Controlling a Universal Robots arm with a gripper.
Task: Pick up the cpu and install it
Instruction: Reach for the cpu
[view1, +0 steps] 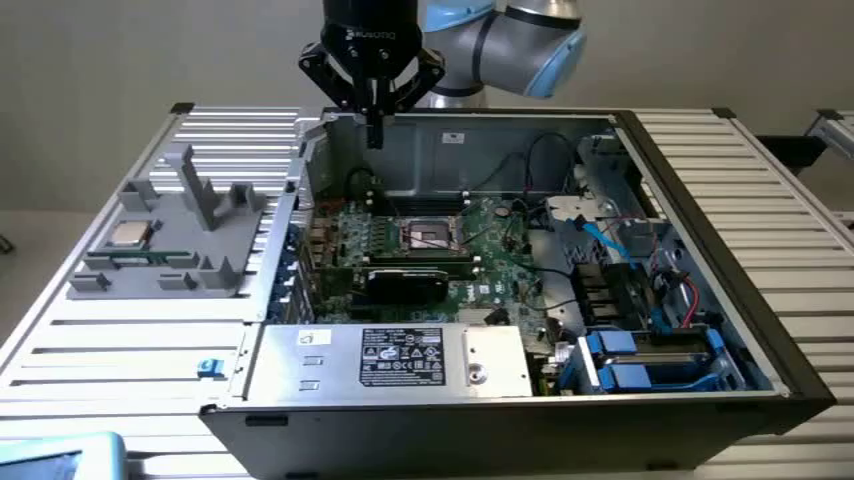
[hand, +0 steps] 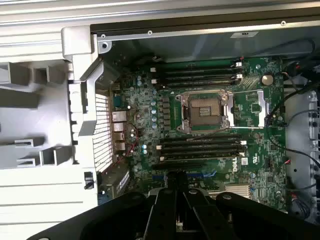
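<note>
The cpu (view1: 130, 234), a small silver square chip, lies on the grey holder (view1: 167, 262) on the exterior view's left, outside the open computer case (view1: 694, 200). My gripper (view1: 375, 128) hangs high over the case's rear-left part, well away from the cpu, its fingers pressed together with nothing between them. In the wrist view the gripper (hand: 176, 181) points down over the green motherboard (hand: 250, 145). The open cpu socket (hand: 205, 110) sits mid-board, its metal frame bare; the same socket (view1: 430, 235) shows in the exterior view.
A black card (view1: 407, 282) stands on the board just in front of the socket. A silver box with a white label (view1: 400, 358) fills the case's front-left part. Cables and blue drive bays (view1: 654, 360) crowd the exterior view's right. Grey upright posts (view1: 200, 190) rise from the holder.
</note>
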